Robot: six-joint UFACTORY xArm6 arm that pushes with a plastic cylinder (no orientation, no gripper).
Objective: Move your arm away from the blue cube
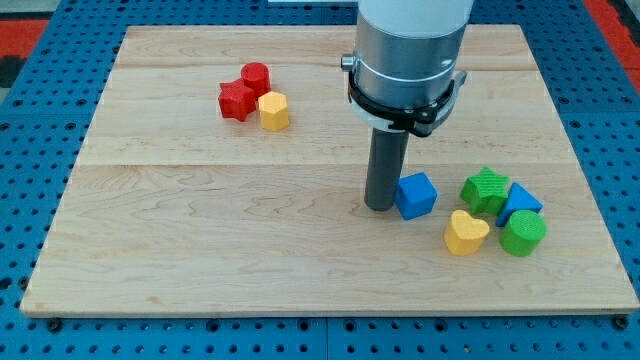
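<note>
The blue cube [416, 194] sits right of the board's middle. My tip [380, 207] is the lower end of a dark rod that hangs from the grey arm body [407, 60]. The tip stands right at the cube's left side, touching it or nearly so. To the cube's right lie a green star-shaped block [486, 188], a blue triangular block [521, 201], a green cylinder [523, 233] and a yellow heart-shaped block [465, 232].
At the view's upper left is a tight group: a red star-shaped block [236, 101], a red cylinder [256, 76] and a yellow hexagonal block [273, 110]. The wooden board [200, 230] lies on a blue perforated surface [20, 200].
</note>
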